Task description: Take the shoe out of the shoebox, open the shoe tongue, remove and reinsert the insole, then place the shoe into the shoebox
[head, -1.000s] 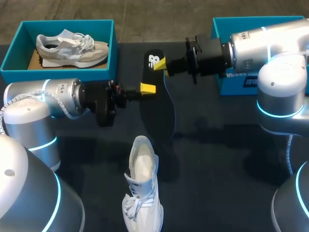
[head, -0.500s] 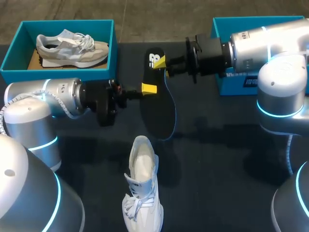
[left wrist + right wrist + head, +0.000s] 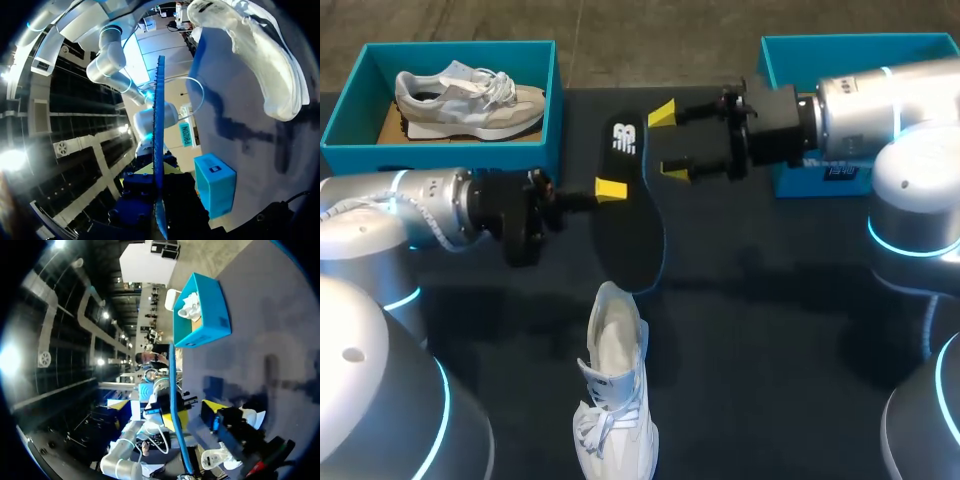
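A black insole [image 3: 628, 215] hangs above the table, and my left gripper [image 3: 610, 188] is shut on its left edge. In the left wrist view the insole [image 3: 159, 120] stands edge-on between the fingers of that gripper [image 3: 156, 176]. My right gripper [image 3: 668, 140] is open just right of the insole's heel end and does not touch it. From the right wrist the insole [image 3: 174, 400] shows edge-on ahead of the open right gripper [image 3: 167, 406]. A white shoe [image 3: 615, 390] lies on the table below the insole, also visible in the left wrist view [image 3: 260, 55].
A teal shoebox [image 3: 350, 120] at the back left holds a grey and white shoe [image 3: 470, 95]; it shows in the right wrist view too [image 3: 205, 325]. A second teal box [image 3: 775, 55] stands at the back right, behind my right arm.
My right gripper has opened, let go of the insole and drawn back to the right. My left gripper has carried the insole slightly left and nearer the white shoe.
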`<state>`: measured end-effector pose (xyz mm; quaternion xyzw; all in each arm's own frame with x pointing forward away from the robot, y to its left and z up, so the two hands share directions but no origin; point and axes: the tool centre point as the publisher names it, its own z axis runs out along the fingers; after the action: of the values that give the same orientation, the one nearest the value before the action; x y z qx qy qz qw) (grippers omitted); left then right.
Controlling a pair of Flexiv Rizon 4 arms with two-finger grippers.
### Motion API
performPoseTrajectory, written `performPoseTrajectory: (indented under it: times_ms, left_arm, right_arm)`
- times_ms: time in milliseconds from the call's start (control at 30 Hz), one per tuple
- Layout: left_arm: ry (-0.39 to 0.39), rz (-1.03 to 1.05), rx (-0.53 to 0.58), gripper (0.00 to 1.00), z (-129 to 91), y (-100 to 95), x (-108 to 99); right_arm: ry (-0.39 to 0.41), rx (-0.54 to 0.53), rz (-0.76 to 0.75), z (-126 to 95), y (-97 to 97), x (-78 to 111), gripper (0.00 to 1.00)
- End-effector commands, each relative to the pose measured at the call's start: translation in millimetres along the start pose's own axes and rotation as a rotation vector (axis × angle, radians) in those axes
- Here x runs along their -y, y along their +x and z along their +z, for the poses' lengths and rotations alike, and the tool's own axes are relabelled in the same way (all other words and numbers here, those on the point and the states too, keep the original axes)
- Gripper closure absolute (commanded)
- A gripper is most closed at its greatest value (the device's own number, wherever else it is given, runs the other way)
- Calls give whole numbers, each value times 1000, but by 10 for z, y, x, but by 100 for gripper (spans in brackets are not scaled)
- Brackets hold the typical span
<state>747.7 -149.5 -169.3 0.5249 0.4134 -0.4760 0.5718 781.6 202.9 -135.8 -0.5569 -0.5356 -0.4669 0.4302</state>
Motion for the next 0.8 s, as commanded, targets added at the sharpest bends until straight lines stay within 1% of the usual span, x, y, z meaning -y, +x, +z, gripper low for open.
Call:
performPoseTrajectory:
  times_ms: [33,167,233,267,333,800]
  left_arm:
    - [-12,-11,-7,100,-184,-33,58]
    - [-27,-24,-12,100,-263,-25,72]
    - [-19,-50,-10,100,-284,-20,82]
    - [5,-58,-25,100,-302,-25,108]
    - [-3,-13,-78,100,-336,-21,176]
    - [-3,-13,-78,100,-336,-21,176]
  right_arm:
    - [6,-23,-12,-141,-77,88,0]
    - [5,-52,-35,-198,-67,137,0]
    - [9,-58,-36,-204,-72,152,0]
    - [9,-58,-36,-204,-72,152,0]
    - [9,-58,-36,-204,-72,152,0]
    - [9,-58,-36,-204,-72,152,0]
